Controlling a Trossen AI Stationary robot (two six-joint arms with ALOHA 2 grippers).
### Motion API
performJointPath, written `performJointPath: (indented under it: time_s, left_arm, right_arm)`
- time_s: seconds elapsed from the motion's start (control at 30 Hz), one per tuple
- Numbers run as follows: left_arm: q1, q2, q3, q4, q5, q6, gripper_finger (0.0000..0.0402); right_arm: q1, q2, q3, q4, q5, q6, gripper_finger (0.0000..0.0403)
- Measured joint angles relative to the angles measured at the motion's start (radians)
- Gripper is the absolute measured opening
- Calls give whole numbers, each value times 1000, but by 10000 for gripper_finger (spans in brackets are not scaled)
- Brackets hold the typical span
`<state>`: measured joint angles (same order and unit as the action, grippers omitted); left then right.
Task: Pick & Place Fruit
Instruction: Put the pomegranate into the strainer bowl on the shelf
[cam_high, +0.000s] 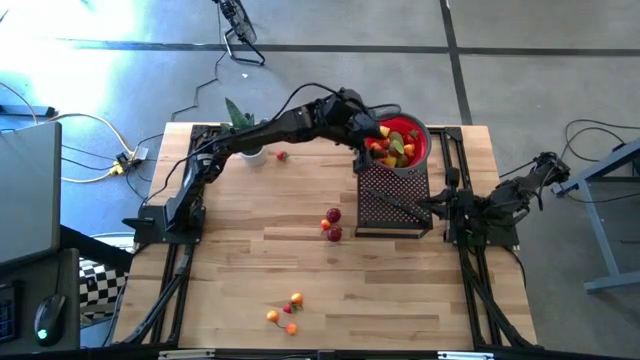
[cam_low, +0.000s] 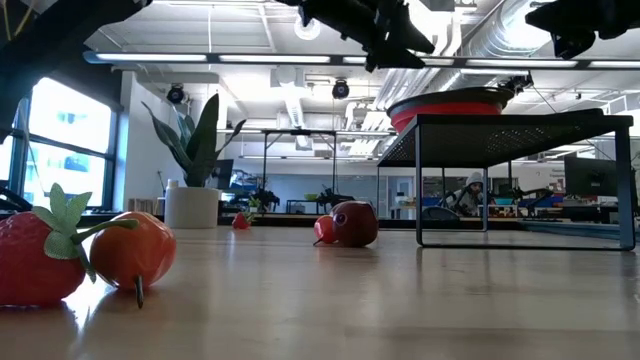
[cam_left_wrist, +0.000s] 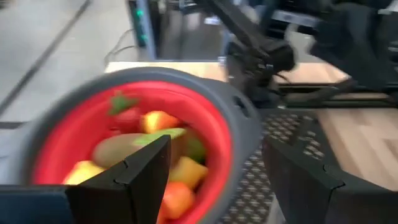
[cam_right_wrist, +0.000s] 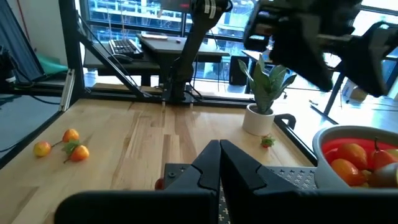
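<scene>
Red bowl (cam_left_wrist: 224, 134) of fruit (cam_left_wrist: 158, 119) sits just under open, empty left gripper (cam_left_wrist: 211, 180) — right gripper (cam_right_wrist: 219, 163) closed

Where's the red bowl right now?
In the high view the red bowl sits on the black mesh stand at the table's far right, under the left tool.

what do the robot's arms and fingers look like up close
Both arms are dark, near-black, jointed tubes on black frame bases. The left gripper has flat, angular, matte black fingers with notched edges. The right gripper has the same black wedge-shaped fingers.
</scene>
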<state>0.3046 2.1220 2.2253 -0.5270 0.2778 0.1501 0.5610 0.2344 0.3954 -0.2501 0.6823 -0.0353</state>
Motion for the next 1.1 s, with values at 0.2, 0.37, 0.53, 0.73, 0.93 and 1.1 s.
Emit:
performJointPath:
  time_s: [0.2, 0.37, 0.53, 0.73, 0.93, 1.1]
  left_arm:
    - [-27, -76, -196, 97, 19, -7, 248]
    - [-33, -284, -506, 340, -20, -45, 248]
    - [-33, -520, -867, 587, -88, -55, 248]
    - [-73, -720, -1127, 673, -214, -46, 248]
    - [-156, -825, -1198, 566, -376, -53, 248]
    - [-229, -839, -1199, 464, -398, -54, 248]
  right_arm:
    - [0, 0, 0, 8, 0, -22, 2]
    - [0, 0, 0, 36, 0, -22, 2]
    - [0, 0, 0, 51, 0, -22, 2]
    - [0, 0, 0, 60, 0, -23, 2]
    - [0, 0, 0, 68, -3, -23, 2]
    - [0, 0, 0, 66, -4, -21, 2]
